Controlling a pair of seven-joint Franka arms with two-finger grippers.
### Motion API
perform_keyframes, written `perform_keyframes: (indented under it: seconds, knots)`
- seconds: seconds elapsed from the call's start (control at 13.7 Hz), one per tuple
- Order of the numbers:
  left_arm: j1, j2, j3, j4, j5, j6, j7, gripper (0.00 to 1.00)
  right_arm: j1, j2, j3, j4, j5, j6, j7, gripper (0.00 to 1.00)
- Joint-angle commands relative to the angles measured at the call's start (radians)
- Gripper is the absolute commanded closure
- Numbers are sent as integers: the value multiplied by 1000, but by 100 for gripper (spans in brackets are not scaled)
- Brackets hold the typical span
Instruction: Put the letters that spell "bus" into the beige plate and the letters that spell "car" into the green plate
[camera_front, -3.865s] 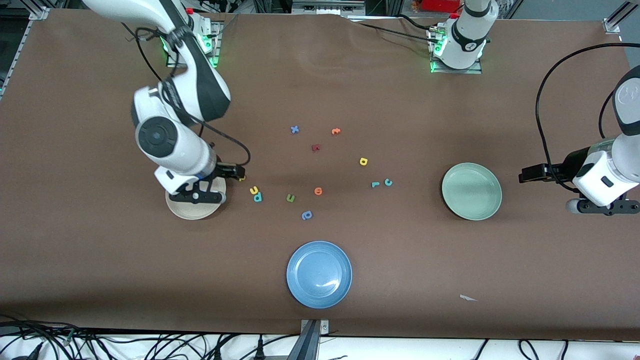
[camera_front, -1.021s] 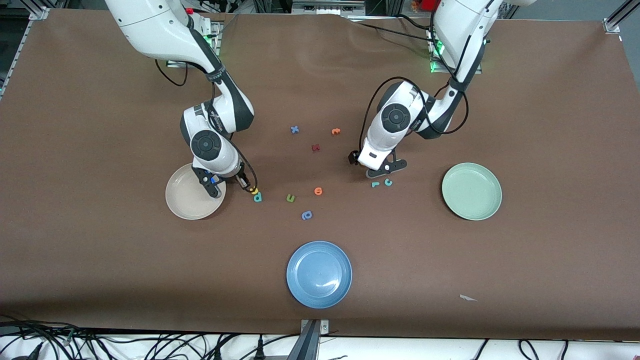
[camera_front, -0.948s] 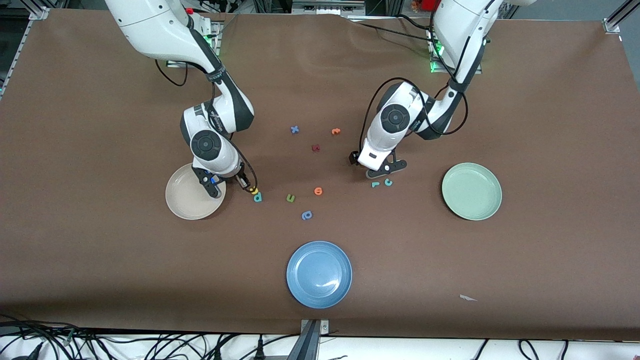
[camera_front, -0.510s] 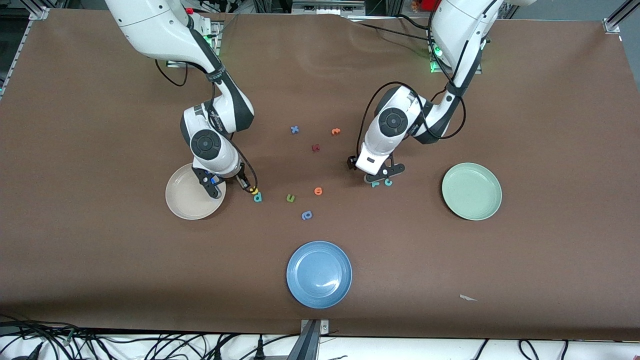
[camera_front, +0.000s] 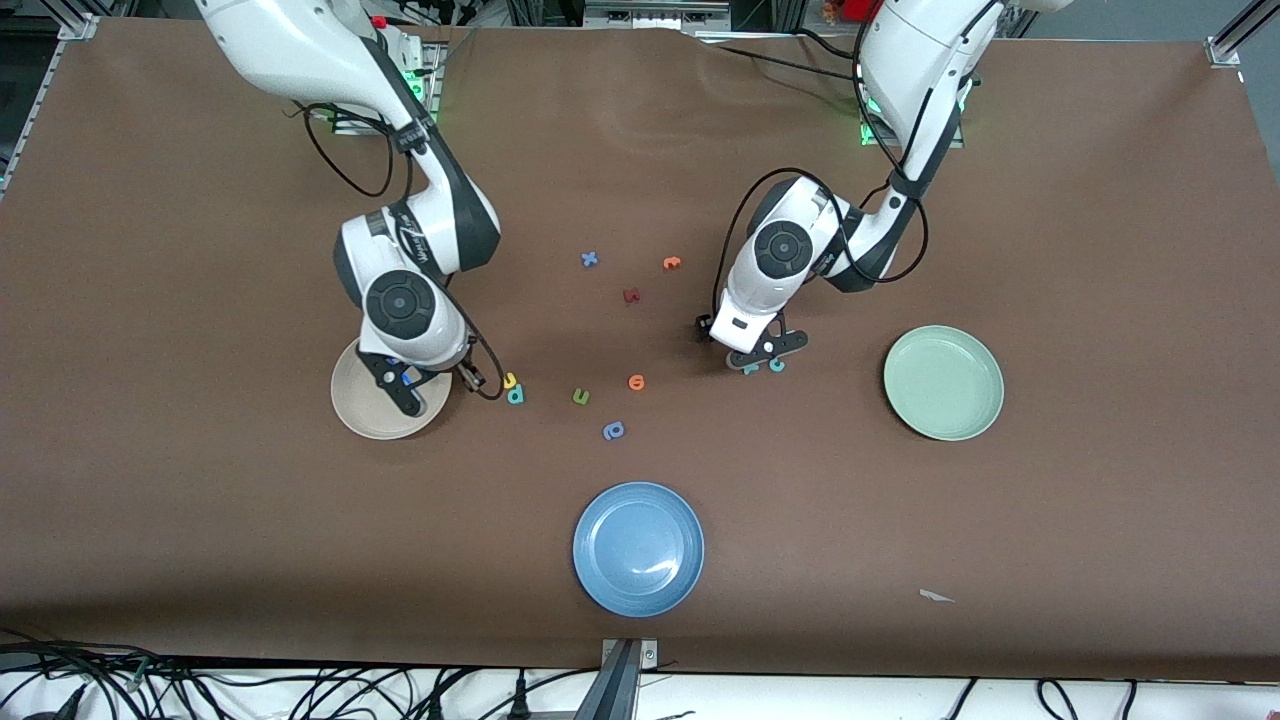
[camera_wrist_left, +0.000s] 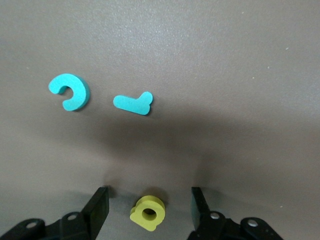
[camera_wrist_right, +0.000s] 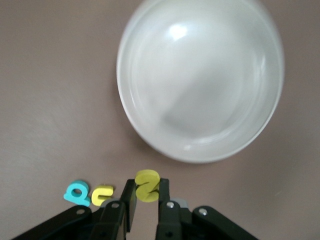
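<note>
**Two pickups under way**

Since the earlier frames, the right gripper (camera_front: 470, 376) has lifted away from the yellow "u" (camera_front: 510, 380) and teal "b" (camera_front: 515, 395), and the left arm has come in from its end of the table. The right gripper's jaws are clamped on the yellow "s" (camera_wrist_right: 147, 185), raised above the table just beside the beige plate (camera_front: 352, 405). The left gripper (camera_wrist_left: 148, 212) is down at the table with its jaws part-way apart, straddling the yellow "a" (camera_wrist_left: 148, 213) but apart from it on both sides. The teal "r" (camera_wrist_left: 133, 103) and teal "c" (camera_wrist_left: 70, 91) lie side by side close to the "a", well apart from the green plate (camera_front: 943, 382).

Risks: the "a" sits about midway between the left fingers, but one finger may still reach it first and push or tip it; the right gripper holds the "s" by little foam, so it could slip or cling at release and miss the plate.

Containers: the beige, green and blue plate (camera_front: 638, 548) all appear empty. Other letters lie scattered between the two arms.
</note>
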Motion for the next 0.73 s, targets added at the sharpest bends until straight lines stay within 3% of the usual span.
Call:
perform_keyframes:
  seconds: [0.0,0.07,0.36,0.44,0.51,0.66]
  knots:
    - [-10,5,4,18,29,-47,-23,26,-7,2,-90,-4,-11,-31,-225,96]
    - [-10,2,2,18,30,-60,-21,26,-16,8,-123,-36,-1,-8,-298,96]
    - [-24,4,2,18,30,-86,-21,27,-82,31,-128,-93,45,60,-426,91]
    - [-26,4,2,18,29,-89,-21,31,-85,34,-128,-93,45,61,-426,78]
    - [-24,4,2,20,29,-89,-24,38,-83,45,-128,-95,46,62,-427,74]
    - [-24,2,2,20,29,-89,-27,48,-83,43,-125,-93,45,55,-427,23]
